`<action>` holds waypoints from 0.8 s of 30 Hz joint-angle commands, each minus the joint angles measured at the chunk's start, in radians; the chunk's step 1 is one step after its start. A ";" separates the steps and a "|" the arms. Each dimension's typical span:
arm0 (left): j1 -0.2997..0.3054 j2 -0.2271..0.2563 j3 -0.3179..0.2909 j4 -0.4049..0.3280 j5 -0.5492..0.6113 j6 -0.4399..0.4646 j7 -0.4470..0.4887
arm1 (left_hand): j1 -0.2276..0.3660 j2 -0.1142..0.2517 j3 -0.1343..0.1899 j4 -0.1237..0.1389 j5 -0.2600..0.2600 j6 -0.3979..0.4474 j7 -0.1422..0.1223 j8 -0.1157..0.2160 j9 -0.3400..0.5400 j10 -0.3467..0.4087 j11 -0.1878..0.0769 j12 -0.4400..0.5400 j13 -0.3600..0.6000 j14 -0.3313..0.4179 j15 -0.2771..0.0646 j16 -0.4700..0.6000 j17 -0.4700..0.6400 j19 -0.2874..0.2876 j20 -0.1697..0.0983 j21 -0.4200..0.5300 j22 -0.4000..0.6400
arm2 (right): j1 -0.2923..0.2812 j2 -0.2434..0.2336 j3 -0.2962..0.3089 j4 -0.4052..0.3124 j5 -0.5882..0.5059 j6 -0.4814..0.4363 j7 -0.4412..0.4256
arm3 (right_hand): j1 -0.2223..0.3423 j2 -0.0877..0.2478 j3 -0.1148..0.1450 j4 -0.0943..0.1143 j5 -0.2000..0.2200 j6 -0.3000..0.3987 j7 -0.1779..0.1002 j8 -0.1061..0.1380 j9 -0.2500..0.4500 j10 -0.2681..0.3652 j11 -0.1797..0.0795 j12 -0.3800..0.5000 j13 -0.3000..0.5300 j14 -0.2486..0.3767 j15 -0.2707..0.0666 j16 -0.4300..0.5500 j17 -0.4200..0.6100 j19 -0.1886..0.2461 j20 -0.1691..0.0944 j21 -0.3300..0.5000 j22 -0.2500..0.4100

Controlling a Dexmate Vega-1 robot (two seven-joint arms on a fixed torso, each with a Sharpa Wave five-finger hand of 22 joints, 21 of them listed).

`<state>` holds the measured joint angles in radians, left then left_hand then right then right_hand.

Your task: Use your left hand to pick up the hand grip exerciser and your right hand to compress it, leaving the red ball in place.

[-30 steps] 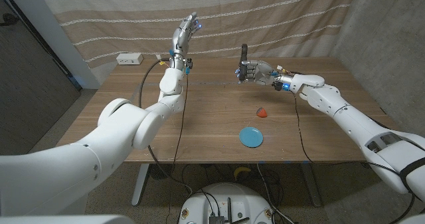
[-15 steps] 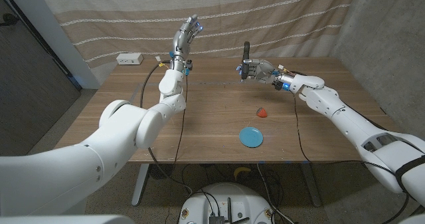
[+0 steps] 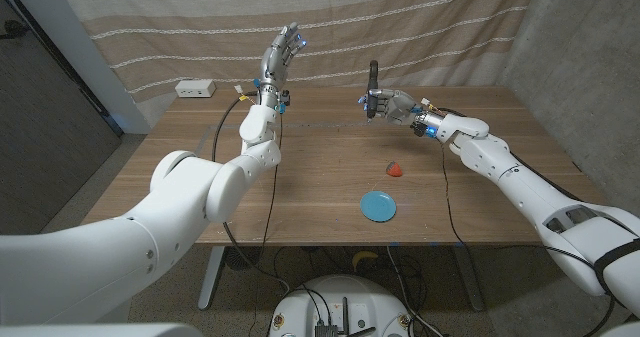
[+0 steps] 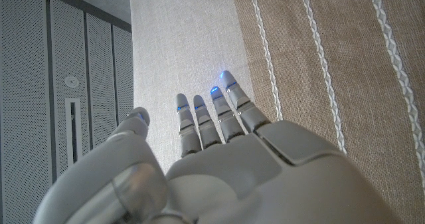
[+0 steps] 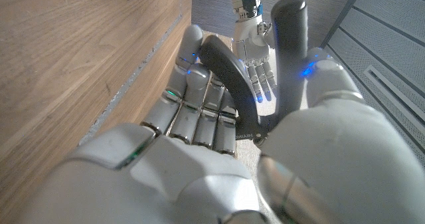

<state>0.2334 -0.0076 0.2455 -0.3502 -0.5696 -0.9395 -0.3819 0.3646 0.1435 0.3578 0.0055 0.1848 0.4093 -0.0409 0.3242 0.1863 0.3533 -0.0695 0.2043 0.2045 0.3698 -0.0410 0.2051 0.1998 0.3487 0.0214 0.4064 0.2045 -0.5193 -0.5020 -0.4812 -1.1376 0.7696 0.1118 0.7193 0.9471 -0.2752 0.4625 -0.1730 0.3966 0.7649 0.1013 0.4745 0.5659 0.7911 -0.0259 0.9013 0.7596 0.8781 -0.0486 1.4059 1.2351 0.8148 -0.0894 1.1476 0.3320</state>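
Note:
The black hand grip exerciser (image 3: 373, 78) is held in the air over the table's far middle by my right hand (image 3: 388, 104), with one handle sticking up. In the right wrist view my right hand (image 5: 199, 151) has its fingers wrapped around one black handle of the exerciser (image 5: 229, 74), and the thumb side lies against the other. My left hand (image 3: 280, 51) is raised above the far left-middle of the table, fingers spread and upright, holding nothing. It shows the same against the curtain in the left wrist view (image 4: 219, 157). The red ball (image 3: 394, 169) lies on the table right of centre.
A blue round disc (image 3: 378, 206) lies on the wooden table (image 3: 320, 167) in front of the red ball. A white box (image 3: 195, 89) with a cable sits at the far left corner. A striped curtain hangs behind the table. My left hand (image 5: 255, 68) shows beyond the exerciser in the right wrist view.
My right hand has moved slightly right and up with the exerciser, whose handle now stands more upright. My left hand has stayed raised and open.

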 commanded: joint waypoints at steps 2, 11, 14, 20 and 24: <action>-0.004 -0.006 -0.023 0.000 -0.003 0.011 -0.017 | -0.008 0.004 0.009 0.000 -0.001 0.010 0.006 -0.004 0.000 0.002 0.010 0.009 0.002 0.001 -0.044 -0.001 0.001 -0.001 0.004 -0.002 0.003 | -0.007 0.015 0.009 0.012 -0.001 0.029 -0.023 | 0.419 0.393 0.010 0.003 -0.001 0.013 -0.008 -0.020 -0.019 -0.006 -0.021 0.007 0.373 0.089 -0.168 0.018 0.002 0.026 -0.136 0.021 -0.013; -0.005 -0.008 -0.033 0.000 -0.012 0.016 -0.031 | -0.012 0.007 0.015 -0.002 -0.001 0.019 0.011 -0.007 0.000 0.003 0.010 0.010 0.002 0.001 -0.044 -0.001 0.000 -0.002 0.003 -0.002 0.003 | -0.009 0.026 0.007 0.023 -0.011 0.054 -0.036 | 0.429 0.381 0.011 0.006 -0.001 0.054 -0.002 -0.037 -0.047 0.002 -0.020 0.002 0.368 0.102 -0.167 0.026 0.002 0.035 -0.135 0.041 -0.032; -0.005 -0.009 -0.036 -0.001 -0.015 0.014 -0.031 | -0.014 0.008 0.016 -0.003 0.000 0.021 0.013 -0.007 0.000 0.003 0.011 0.010 0.002 0.000 -0.042 -0.002 0.000 -0.002 0.003 -0.002 0.003 | -0.007 0.033 0.007 0.034 -0.011 0.060 -0.036 | 0.432 0.378 0.012 0.006 -0.001 0.065 -0.007 -0.042 -0.056 0.010 -0.018 0.001 0.364 0.107 -0.167 0.029 0.002 0.037 -0.135 0.045 -0.038; -0.005 -0.007 -0.040 -0.001 -0.019 0.010 -0.041 | -0.016 0.009 0.019 -0.004 0.000 0.023 0.012 -0.010 0.001 0.003 0.012 0.010 0.002 0.000 -0.044 -0.002 -0.001 -0.002 0.004 -0.002 0.003 | 0.000 0.035 0.000 0.039 -0.023 0.063 -0.040 | 0.434 0.375 0.011 0.008 -0.002 0.068 -0.007 -0.055 -0.069 0.012 -0.020 0.003 0.370 0.113 -0.167 0.033 0.002 0.043 -0.135 0.055 -0.046; -0.005 -0.004 -0.040 -0.001 -0.021 0.013 -0.047 | -0.017 0.009 0.021 -0.005 0.000 0.023 0.013 -0.012 0.001 0.003 0.011 0.011 0.002 0.000 -0.043 -0.002 -0.001 -0.003 0.003 -0.002 0.002 | 0.001 0.041 0.001 0.047 -0.018 0.062 -0.040 | 0.438 0.374 0.012 0.008 -0.003 0.070 -0.007 -0.063 -0.077 0.013 -0.022 0.001 0.370 0.117 -0.167 0.035 0.001 0.044 -0.136 0.060 -0.051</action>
<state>0.2292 -0.0143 0.2122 -0.3501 -0.5830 -0.9273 -0.4139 0.3555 0.1527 0.3691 0.0022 0.1848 0.4200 -0.0302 0.3173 0.1864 0.3533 -0.0621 0.2130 0.2046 0.3698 -0.0410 0.2051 0.1951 0.3487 0.0213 0.4064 0.2047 -0.5245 -0.4736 -0.4760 -1.1071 0.7546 0.1636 0.6858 0.9703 -0.2984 0.4664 -0.1638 0.3938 0.8254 0.0980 0.4174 0.4913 0.7859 -0.0380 0.9050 0.8927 0.9174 -0.0628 1.4357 1.2358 0.8453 -0.0984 1.1997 0.2820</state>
